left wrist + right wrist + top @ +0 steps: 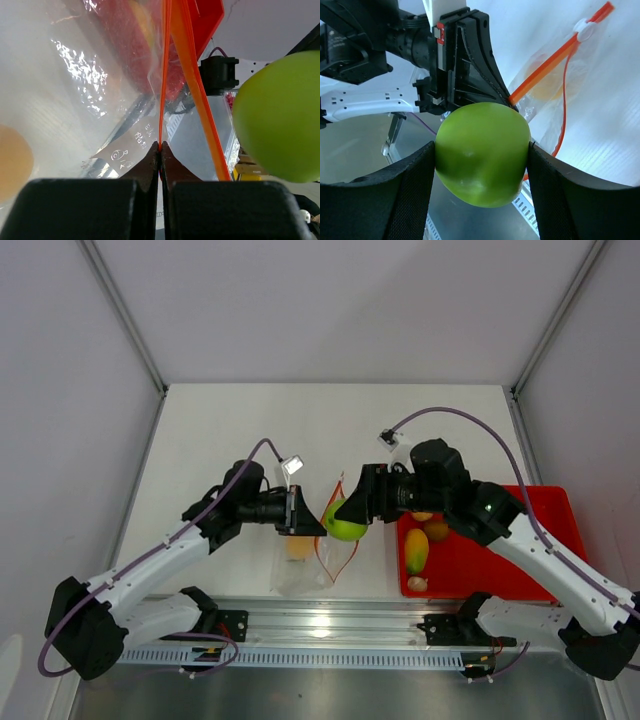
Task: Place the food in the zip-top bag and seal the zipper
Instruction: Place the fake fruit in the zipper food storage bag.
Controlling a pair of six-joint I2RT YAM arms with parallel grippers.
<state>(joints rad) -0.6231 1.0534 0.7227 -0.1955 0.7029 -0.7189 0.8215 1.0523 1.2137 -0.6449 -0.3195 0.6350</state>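
Note:
The clear zip-top bag lies at the table's near edge with its mouth lifted. My left gripper is shut on one side of the red-orange zipper, holding the mouth apart from the other strip. An orange-tan fruit rests inside the bag and shows at the left edge of the left wrist view. My right gripper is shut on the green apple, holding it right over the bag mouth, close to the left fingers.
A red tray at the right holds a yellow-green mango, an orange fruit and a small beige piece. A metal rail runs along the near edge. The zipper's white slider sits at the strip's far end.

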